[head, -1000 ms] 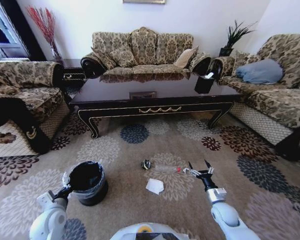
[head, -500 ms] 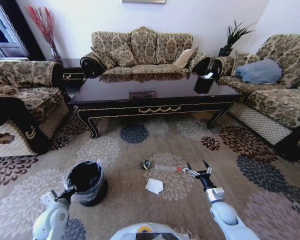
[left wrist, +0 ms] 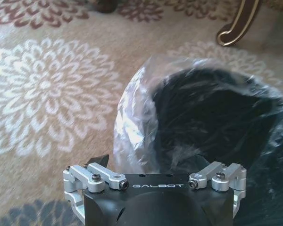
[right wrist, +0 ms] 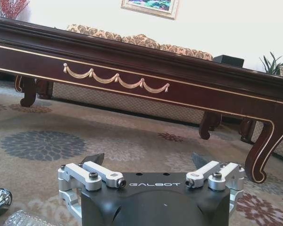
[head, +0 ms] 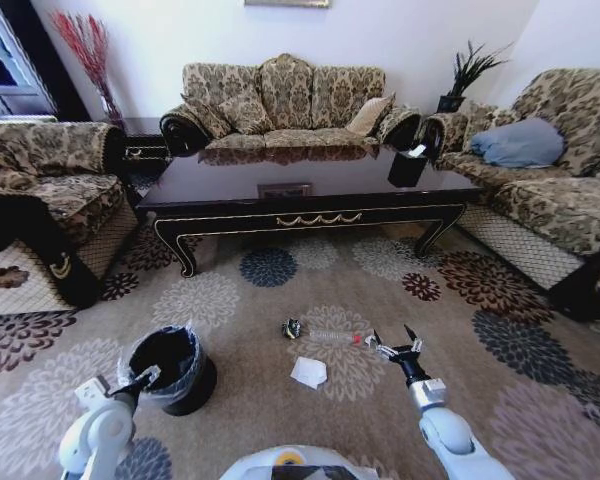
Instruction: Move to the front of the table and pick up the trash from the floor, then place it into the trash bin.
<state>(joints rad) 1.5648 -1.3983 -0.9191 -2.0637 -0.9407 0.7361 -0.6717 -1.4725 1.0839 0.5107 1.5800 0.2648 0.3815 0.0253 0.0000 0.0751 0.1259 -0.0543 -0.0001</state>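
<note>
Since a second ago, right gripper has slid slightly lower in frame, fingers spread wide, empty, its left tip at the clear plastic bottle's red cap, lower centre. Left gripper, lower left, now overlaps the round black bag-lined trash bin; grip state unclear. Crumpled white paper lies on patterned beige carpet below the bottle.
</note>
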